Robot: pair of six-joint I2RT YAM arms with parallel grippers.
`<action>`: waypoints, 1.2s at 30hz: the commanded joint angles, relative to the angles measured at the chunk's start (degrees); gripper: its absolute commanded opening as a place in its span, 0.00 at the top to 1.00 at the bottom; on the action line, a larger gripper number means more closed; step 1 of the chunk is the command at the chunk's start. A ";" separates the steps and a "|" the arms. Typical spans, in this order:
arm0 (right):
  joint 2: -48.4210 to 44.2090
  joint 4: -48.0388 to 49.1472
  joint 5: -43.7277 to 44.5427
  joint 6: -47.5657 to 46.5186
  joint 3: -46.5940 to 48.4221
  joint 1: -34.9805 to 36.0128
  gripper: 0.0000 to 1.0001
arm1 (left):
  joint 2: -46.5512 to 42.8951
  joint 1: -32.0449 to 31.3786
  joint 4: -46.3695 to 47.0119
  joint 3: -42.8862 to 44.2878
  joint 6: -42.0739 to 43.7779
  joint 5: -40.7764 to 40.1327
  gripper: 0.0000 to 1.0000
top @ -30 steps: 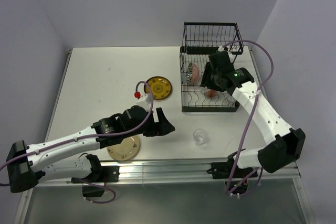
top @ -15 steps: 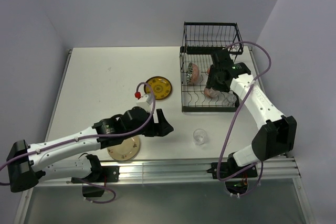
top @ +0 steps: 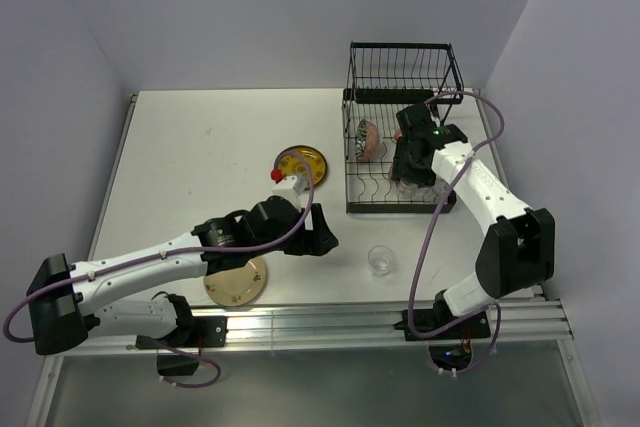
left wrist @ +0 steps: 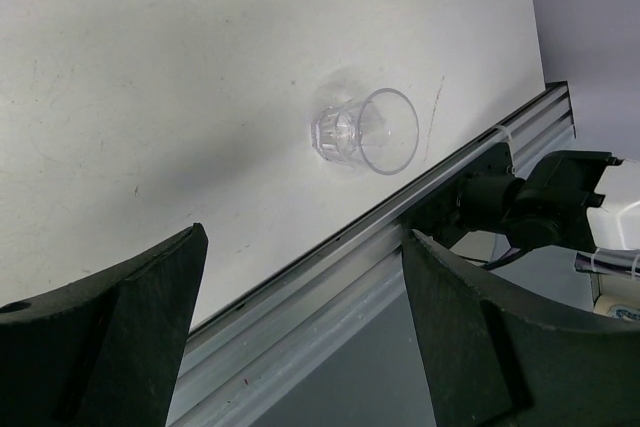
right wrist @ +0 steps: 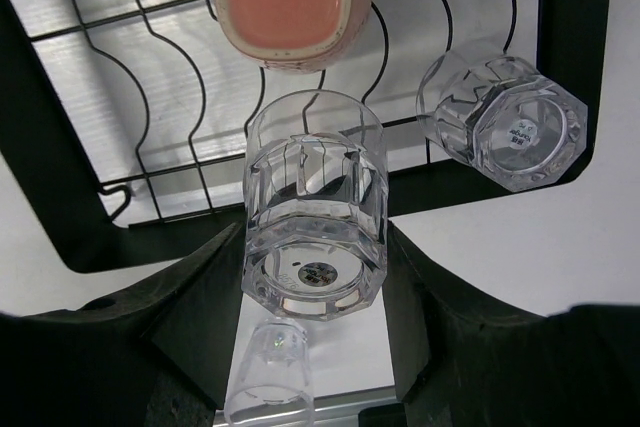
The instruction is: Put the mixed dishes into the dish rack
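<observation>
Glass (right wrist: 315, 209) clamped in right hand (top: 413, 171), arm bent over dish rack (top: 400, 45).

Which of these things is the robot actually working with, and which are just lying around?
Part of the job: dish rack, gripped glass, racked glass, table glass, mug, yellow plate, tan plate.
Just there: purple cable, metal rail; these are robot fittings, not dishes.
</observation>
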 commanded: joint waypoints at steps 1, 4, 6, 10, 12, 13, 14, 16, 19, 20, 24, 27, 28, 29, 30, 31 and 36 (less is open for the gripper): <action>1.03 1.54 0.10 -1.18 -0.48 -0.59 1.00 | 1.43 -0.43 1.63 2.93 1.80 0.19 0.16; 2.35 1.54 -0.52 -1.35 -0.66 -0.85 1.00 | 3.71 -0.43 1.55 3.98 2.50 0.45 0.16; 2.97 1.71 -1.57 -1.44 -0.92 -1.03 1.00 | 5.21 -0.43 1.28 5.12 3.11 0.54 0.16; 4.81 1.98 -2.63 -1.44 -1.62 -1.55 1.00 | 9.51 -0.43 1.37 6.70 3.73 0.89 0.16; 5.34 2.24 -3.07 -1.44 -1.89 -1.90 1.00 | 10.84 -0.43 1.46 7.67 4.26 1.42 0.17; 5.87 2.24 -3.33 -1.62 -1.98 -1.91 1.00 | 12.06 -0.52 1.46 8.11 4.35 1.68 0.17; 6.13 2.24 -3.68 -1.62 -1.98 -2.08 1.00 | 12.59 -0.61 1.46 8.46 4.43 1.77 0.17; 6.40 2.33 -4.56 -1.79 -2.24 -2.43 1.00 | 13.82 -0.70 1.46 9.34 4.78 2.21 0.17; 5.96 2.59 -5.61 -1.97 -2.59 -2.87 1.00 | 15.49 -0.96 1.11 10.48 5.40 2.39 0.17; 5.78 2.59 -5.79 -1.97 -2.68 -2.87 0.96 | 15.85 -1.05 1.02 10.66 5.58 2.47 0.17; 5.34 2.59 -6.49 -2.06 -3.03 -3.22 0.86 | 18.31 -1.31 0.93 12.24 6.02 2.56 0.18; 5.26 2.77 -6.58 -2.06 -3.73 -3.22 0.64 | 20.94 -1.75 0.93 13.82 6.28 3.00 0.18; 5.26 2.85 -6.67 -2.06 -3.91 -3.22 0.60 | 22.34 -1.93 0.93 14.17 6.37 3.00 0.18; 5.26 2.94 -6.50 -2.06 -4.00 -3.22 0.54 | 23.05 -2.19 1.11 14.87 6.28 3.26 0.18; 5.17 3.03 -6.50 -2.06 -4.35 -3.22 0.49 | 23.67 -2.36 1.19 15.14 6.28 3.35 0.18; 4.99 3.20 -6.41 -1.97 -4.52 -3.22 0.44 | 24.89 -2.45 1.37 15.49 6.37 3.44 0.18; 3.50 3.56 -5.71 -1.97 -4.96 -3.22 0.17 | 27.80 -3.24 1.55 17.78 6.46 3.53 0.18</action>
